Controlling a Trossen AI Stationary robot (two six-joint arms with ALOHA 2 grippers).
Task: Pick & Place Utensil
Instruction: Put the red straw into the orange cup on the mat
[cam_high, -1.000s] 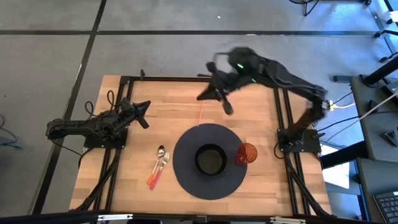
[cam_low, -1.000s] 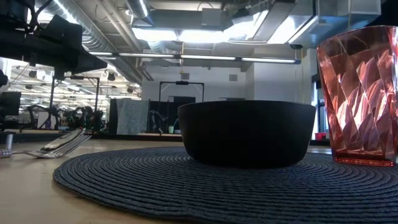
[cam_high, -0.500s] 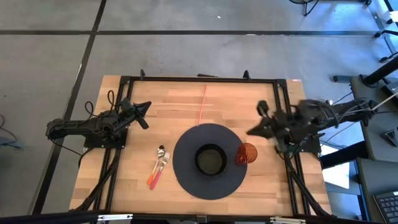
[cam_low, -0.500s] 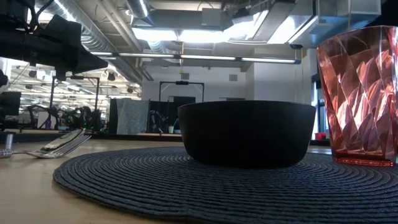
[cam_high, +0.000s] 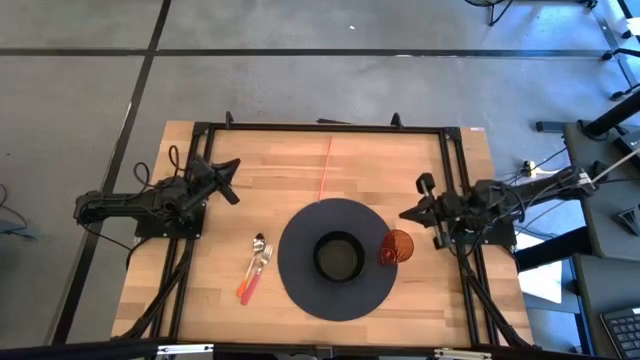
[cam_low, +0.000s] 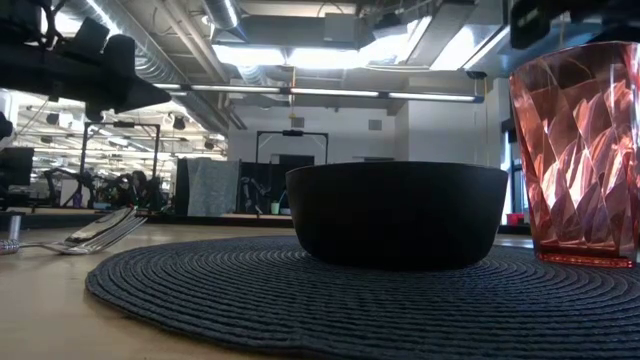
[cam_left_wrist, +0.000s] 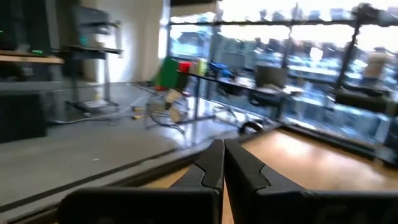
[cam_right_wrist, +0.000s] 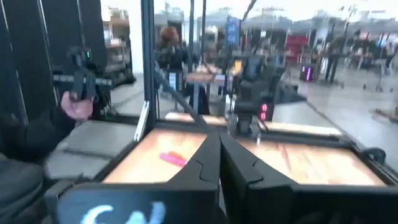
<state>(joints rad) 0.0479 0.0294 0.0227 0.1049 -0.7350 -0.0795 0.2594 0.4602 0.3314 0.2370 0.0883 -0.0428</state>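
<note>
Spoon (cam_high: 256, 247) and fork (cam_high: 262, 262) beside mat (cam_high: 300, 275); bowl (cam_high: 338, 257), cup (cam_high: 396, 246) on it. Right gripper (cam_high: 404, 214) has retracted; left gripper (cam_high: 236, 166) parked; fingers together.

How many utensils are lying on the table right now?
2: a spoon and a fork, side by side on the bare wood just left of the round dark placemat, their orange and pink handles pointing toward the table's near edge. Nothing seems to hide more.
</note>
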